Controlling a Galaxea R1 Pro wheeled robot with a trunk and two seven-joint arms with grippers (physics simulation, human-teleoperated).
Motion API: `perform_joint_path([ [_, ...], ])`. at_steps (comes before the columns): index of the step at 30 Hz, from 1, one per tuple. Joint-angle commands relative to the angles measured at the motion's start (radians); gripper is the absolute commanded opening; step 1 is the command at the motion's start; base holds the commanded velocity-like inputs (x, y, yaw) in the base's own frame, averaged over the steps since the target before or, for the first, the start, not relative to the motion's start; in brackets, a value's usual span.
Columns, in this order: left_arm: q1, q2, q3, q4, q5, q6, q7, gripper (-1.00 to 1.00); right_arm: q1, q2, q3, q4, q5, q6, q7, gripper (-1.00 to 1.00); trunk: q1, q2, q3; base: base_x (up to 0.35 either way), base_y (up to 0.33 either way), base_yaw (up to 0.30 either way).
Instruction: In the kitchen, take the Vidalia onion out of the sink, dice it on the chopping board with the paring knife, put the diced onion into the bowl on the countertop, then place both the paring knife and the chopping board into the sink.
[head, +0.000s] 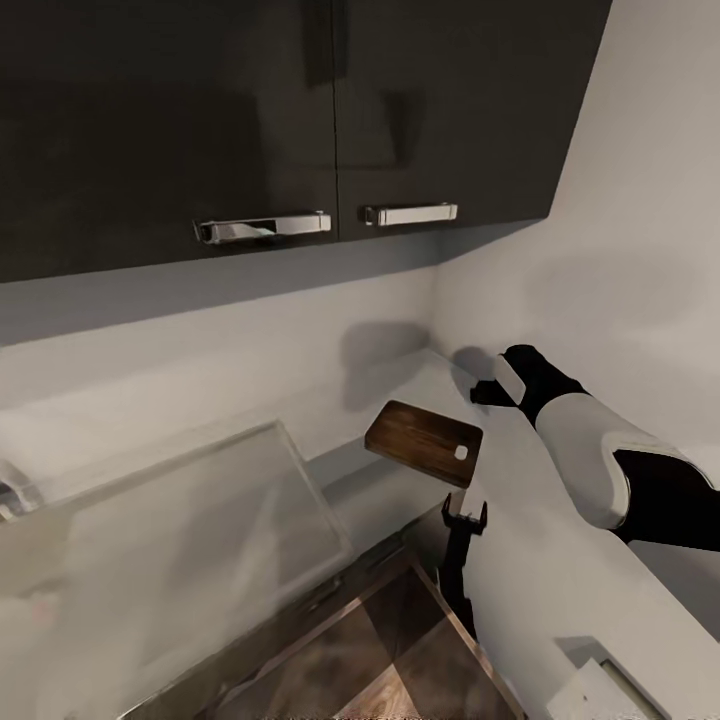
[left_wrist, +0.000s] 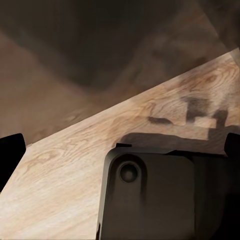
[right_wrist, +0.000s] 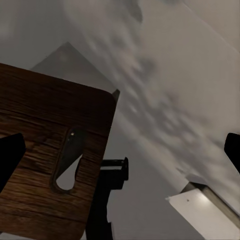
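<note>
The brown chopping board (head: 425, 440) hangs tilted in the air above the grey countertop (head: 560, 600) near the wall corner, right of the sink (head: 150, 560). My right gripper (head: 485, 392) is just behind and above the board. In the right wrist view it (right_wrist: 120, 150) is open, fingertips (right_wrist: 10, 155) wide apart, and the board (right_wrist: 45, 165) with its handle hole lies ahead, not between them. My left gripper (left_wrist: 120, 147) is open over the wooden floor (left_wrist: 60, 180). A white box-like object (head: 600, 690) sits on the counter at the near right. The onion and paring knife are out of view.
A black forked upright piece (head: 465, 515) stands just below the board's near corner. Dark wall cabinets (head: 300, 120) with chrome handles hang overhead. The white wall closes the corner behind the arm. A chrome fitting (head: 10, 495) shows at the sink's far left. A dark block (left_wrist: 150, 195) lies under the left gripper.
</note>
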Motion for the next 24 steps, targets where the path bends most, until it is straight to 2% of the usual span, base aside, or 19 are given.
perform_joint_path([
  [1, 0.0, -0.001, 0.002, -0.001, 0.003, -0.001, -0.004, 1.0, -0.001, 0.001, -0.007, -0.001, -0.003, 0.003, -0.006, 1.0, 0.001, -0.002, -0.004, 0.0, 0.0, 0.0],
  [24, 0.0, -0.001, 0.003, 0.0, 0.003, -0.001, -0.004, 1.0, 0.005, 0.001, -0.007, -0.001, -0.003, 0.003, -0.006, 1.0, 0.001, -0.002, -0.04, 0.0, 0.0, 0.0],
])
